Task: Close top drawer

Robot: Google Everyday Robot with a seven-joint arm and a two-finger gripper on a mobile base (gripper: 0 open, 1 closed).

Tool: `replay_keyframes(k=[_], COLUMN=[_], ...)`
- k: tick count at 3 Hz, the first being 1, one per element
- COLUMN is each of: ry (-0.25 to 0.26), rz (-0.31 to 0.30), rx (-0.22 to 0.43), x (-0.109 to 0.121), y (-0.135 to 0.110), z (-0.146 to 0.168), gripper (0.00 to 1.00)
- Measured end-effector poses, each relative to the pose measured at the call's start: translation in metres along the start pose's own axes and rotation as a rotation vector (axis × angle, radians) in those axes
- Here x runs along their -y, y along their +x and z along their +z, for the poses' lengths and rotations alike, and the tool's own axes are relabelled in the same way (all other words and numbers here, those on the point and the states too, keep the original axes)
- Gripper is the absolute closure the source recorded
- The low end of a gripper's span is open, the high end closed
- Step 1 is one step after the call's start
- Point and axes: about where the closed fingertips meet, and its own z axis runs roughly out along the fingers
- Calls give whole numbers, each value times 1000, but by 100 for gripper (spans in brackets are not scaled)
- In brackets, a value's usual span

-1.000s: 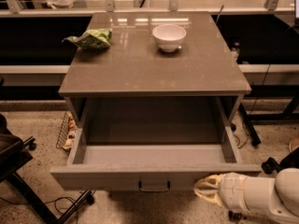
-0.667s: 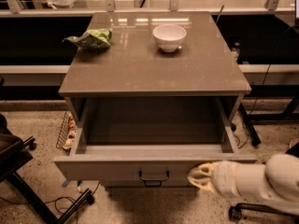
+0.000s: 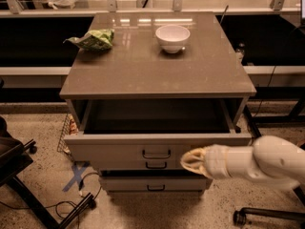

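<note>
The top drawer [image 3: 119,148] of the grey-brown cabinet stands partly open, its flat front panel sticking out a short way past the cabinet top [image 3: 157,66]. Its small dark bar handle [image 3: 156,154] shows at the panel's middle. The drawer's inside is dark and looks empty. My gripper [image 3: 189,160] is at the end of the white arm coming in from the right. Its tip rests against the right part of the drawer's front panel, just right of the handle.
A white bowl [image 3: 172,37] and a green crumpled bag [image 3: 93,39] lie on the cabinet top. Two lower drawer fronts [image 3: 152,184] sit beneath. A black chair base [image 3: 28,185] stands at left, cables on the floor, another chair base [image 3: 267,215] at lower right.
The top drawer has slid inward by more than half its opening, pushed by my gripper, which moved forward with the front panel.
</note>
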Motion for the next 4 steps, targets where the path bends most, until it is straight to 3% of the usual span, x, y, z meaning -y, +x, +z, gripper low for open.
replay_keyframes(k=[1,2,3,4], ry=[11,13,36,36], rz=[-47,-57,-96,-96], rx=[53,63,96,96], x=[44,52,93,93], y=[-3,-4,-9,-9], z=[33,39,63,64], gripper=[100,100,100,100])
